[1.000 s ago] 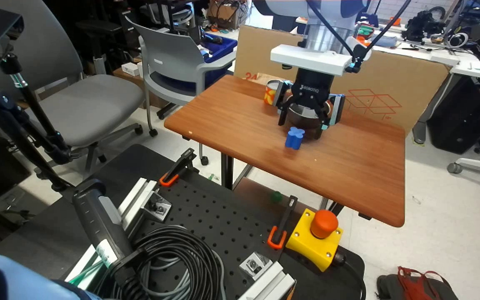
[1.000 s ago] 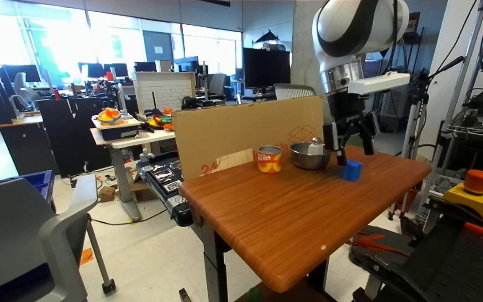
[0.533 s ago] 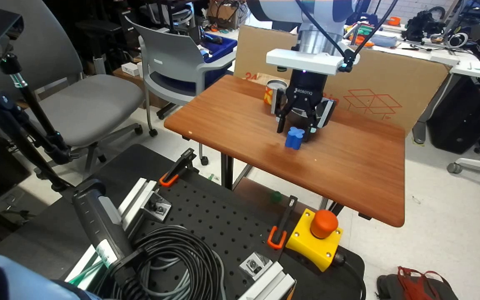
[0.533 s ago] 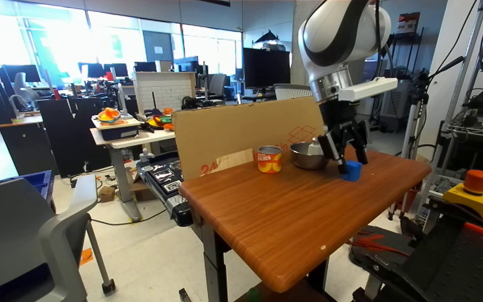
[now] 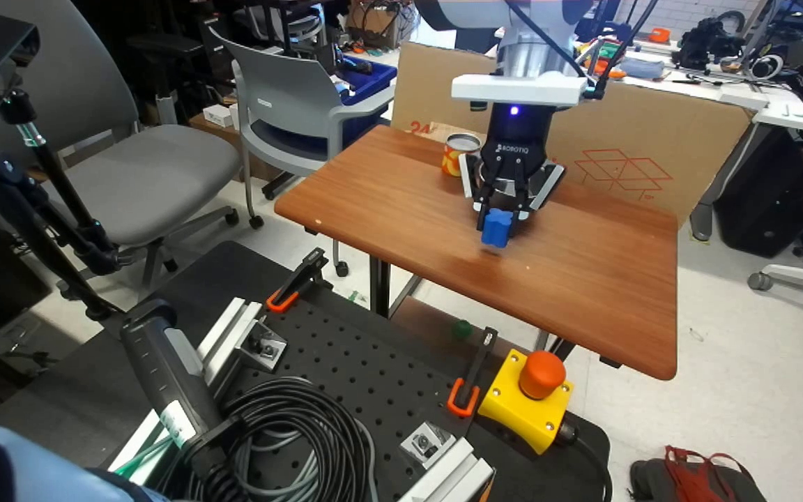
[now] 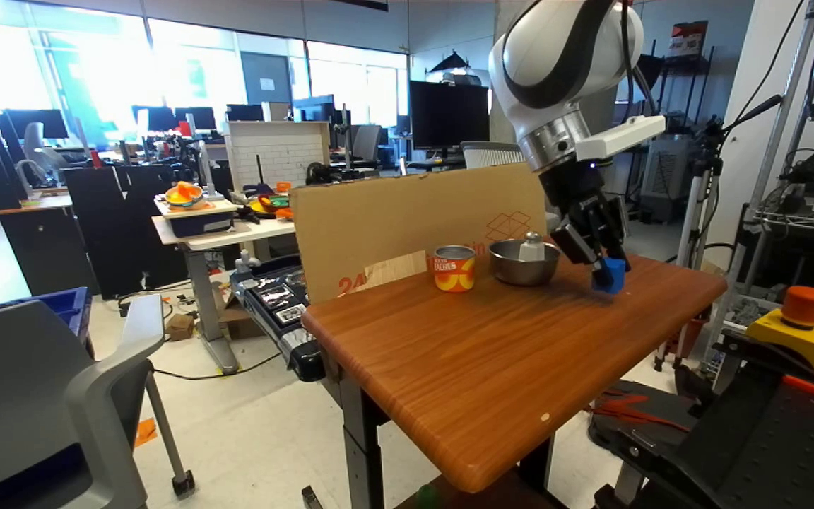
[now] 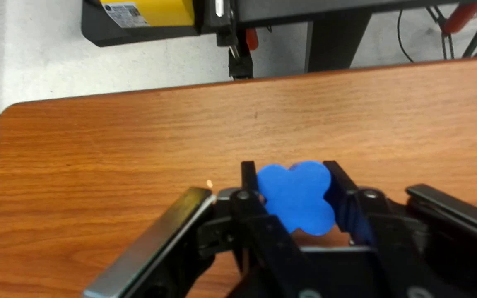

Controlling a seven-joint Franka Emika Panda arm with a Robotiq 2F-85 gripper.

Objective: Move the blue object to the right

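Blue blk (image 7: pixel 298 200), tilted, gripped by end effector (image 7: pixel 291 179) just abv tbl (image 7: pixel 97 145).

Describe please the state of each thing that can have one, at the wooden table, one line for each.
Gripper: closed on the blue block, leaning.
Blue block: held, tilted, seemingly just off the tabletop.
Metal bowl: upright, holding a white shaker-like item.
White shaker-like item: in the bowl, metal top up.
Can: upright; opened or sealed, I cannot tell.
Gripper light: lit.
Cardboard panel: standing along one tabletop edge.
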